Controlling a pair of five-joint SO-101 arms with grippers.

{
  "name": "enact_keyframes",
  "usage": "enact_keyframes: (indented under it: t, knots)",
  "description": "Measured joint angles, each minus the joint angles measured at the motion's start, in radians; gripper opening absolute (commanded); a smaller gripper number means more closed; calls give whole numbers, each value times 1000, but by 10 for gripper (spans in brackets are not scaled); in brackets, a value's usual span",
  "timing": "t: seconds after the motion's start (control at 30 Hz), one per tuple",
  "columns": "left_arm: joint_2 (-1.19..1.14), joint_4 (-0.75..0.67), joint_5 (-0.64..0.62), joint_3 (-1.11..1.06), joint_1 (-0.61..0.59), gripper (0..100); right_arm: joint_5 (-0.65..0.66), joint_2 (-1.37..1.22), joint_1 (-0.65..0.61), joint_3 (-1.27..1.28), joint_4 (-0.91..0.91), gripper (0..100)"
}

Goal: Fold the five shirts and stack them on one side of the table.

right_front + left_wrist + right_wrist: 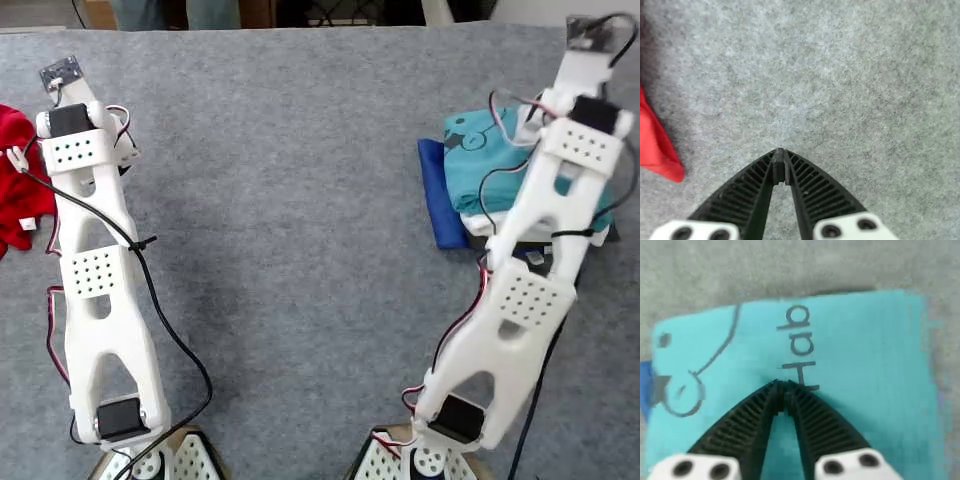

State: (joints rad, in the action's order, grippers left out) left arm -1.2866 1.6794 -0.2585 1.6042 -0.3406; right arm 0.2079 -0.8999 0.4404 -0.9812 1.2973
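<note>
The grey table (300,150) carries work on both sides, and the layout fits the task: finished shirts are gathered at the right, the unfinished one waits at the left. The left arm (95,270) stretches up the left side over bare felt, and the right arm (530,290) reaches across the stack (470,200). That suggests the right arm is there to settle or flatten the top piece, while the left stands near the next job. In the stack a teal shirt (850,340) lies folded flat on top, with a blue shirt (438,190) jutting out beneath it and something dark under both. How many shirts are in the pile cannot be counted. A red shirt (15,170) lies rumpled at the left edge, not yet folded, and is probably the last to do. The left gripper (779,152) has its jaws closed tip to tip with nothing between them, over felt just beside a corner of the red shirt. The right gripper (781,385) is likewise closed and empty, its tips over the middle of the teal shirt. Whether they press on the cloth cannot be told.
</note>
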Motion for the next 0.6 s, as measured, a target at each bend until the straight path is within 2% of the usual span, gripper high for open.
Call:
enact_keyframes:
  t: [0.13,0.27,0.43,0.6]
  knots:
    - [0,0,0,0,0,29,-3,-121,26,-9,-92,15]
    - [0,0,0,0,0,29,-3,-127,31,-84,-68,15]
    - [0,0,0,6,9,29,0,-129,32,-299,141,15]
    - [0,48,26,11,9,27,0,-86,-41,-589,390,15]
